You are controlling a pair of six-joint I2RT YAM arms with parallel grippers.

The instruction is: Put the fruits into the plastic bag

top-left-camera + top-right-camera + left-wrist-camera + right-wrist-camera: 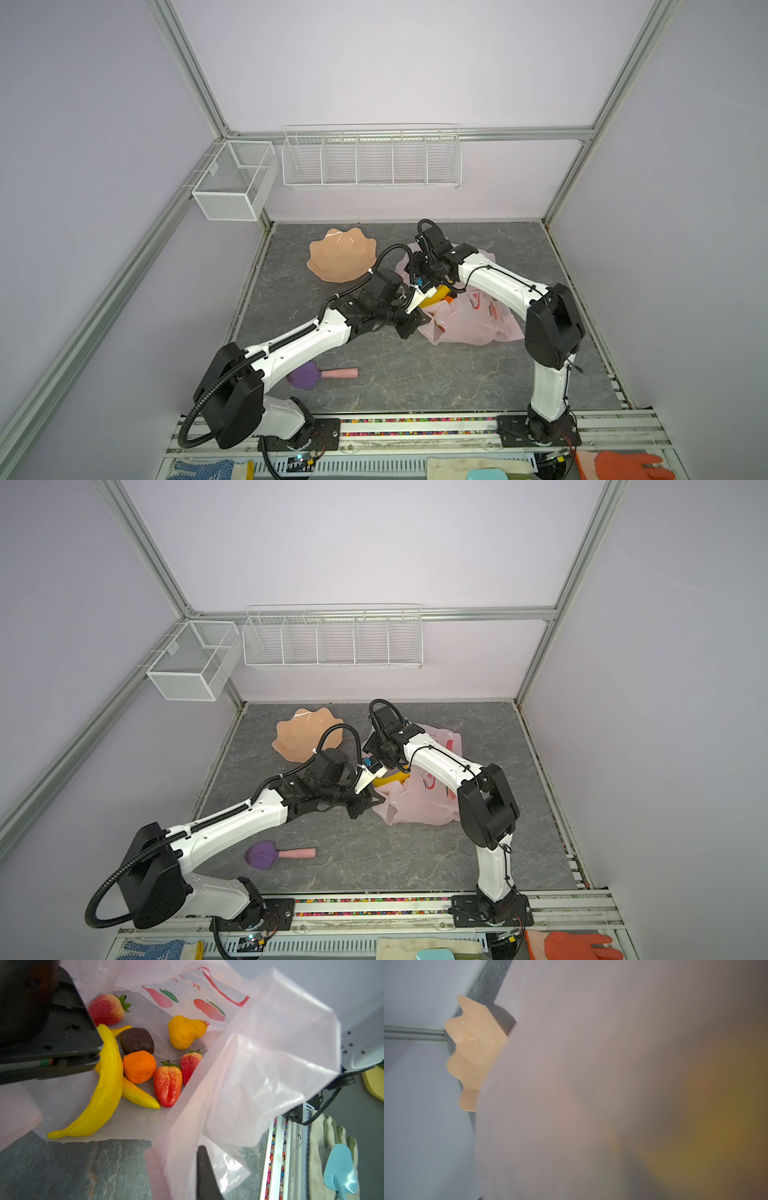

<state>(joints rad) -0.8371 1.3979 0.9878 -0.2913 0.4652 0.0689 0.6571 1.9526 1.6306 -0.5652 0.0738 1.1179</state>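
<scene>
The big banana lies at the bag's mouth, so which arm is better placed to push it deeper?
Probably right. The right pincer sits over the big banana at the mouth of the plastic bag; the left pincer is shut on the bag's edge, holding it open.

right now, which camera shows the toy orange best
The left wrist view: the orange lies whole and sharp inside the plastic bag, beside a banana. In both top views the arms largely hide it; the right wrist view is only blur.
</scene>
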